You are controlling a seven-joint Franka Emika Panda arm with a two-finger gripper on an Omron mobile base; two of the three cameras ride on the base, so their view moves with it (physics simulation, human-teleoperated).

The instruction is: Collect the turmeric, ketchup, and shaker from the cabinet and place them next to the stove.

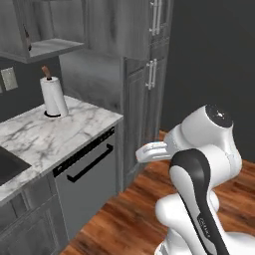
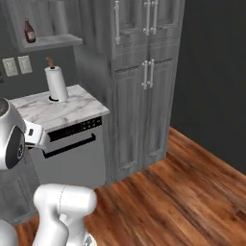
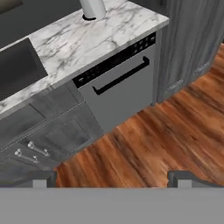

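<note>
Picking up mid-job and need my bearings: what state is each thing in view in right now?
ketchup: upright on the shelf of the cabinet.
cabinet: open, interior showing.
hand: open, holding nothing, aimed at the wood floor.
paper-towel roll: upright on the marble counter.
dishwasher: door closed.
tall cupboard: doors closed.
</note>
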